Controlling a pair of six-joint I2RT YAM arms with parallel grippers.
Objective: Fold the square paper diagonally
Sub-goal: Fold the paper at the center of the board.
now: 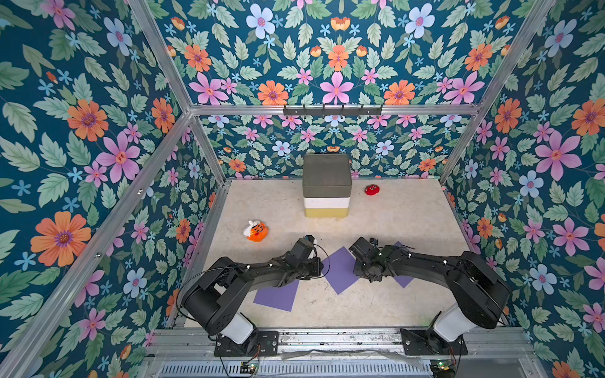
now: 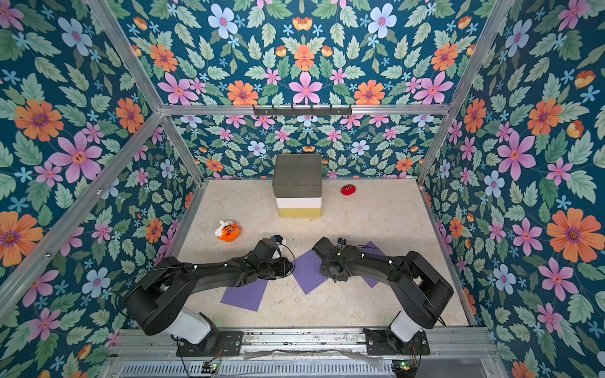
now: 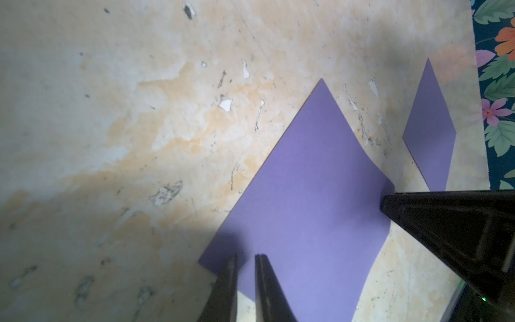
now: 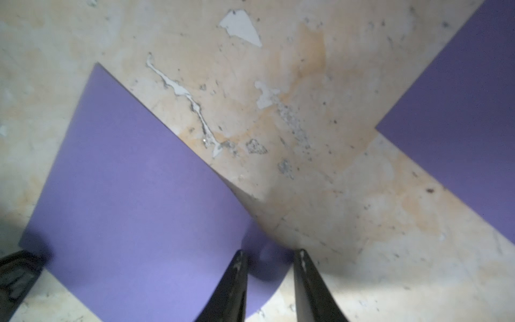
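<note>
On the beige table, nearest the left wall, the left sheet lies flat. It is purple, and its far part is hidden under the left arm. Behind it sits an orange toy, well apart from both arms.

The left arm reaches toward the middle, and in both top views its wrist covers the gripper. In the left wrist view the left gripper points at the left corner of the paper. Its fingers stand a narrow slit apart, with purple showing in the gap. Whether they touch the paper I cannot tell.

The paper, a purple square, lies as a diamond at the middle front of the table, between the two grippers. Far behind it, by the back wall, stands a stack of boxes: gray on white on yellow.

In the right wrist view the right gripper is spread, its fingers clearly apart. The paper's right corner curls up off the table and sits in the gap between them.

A red toy lies just right of the stack. The right sheet, also purple, lies flat, mostly under the right arm.
</note>
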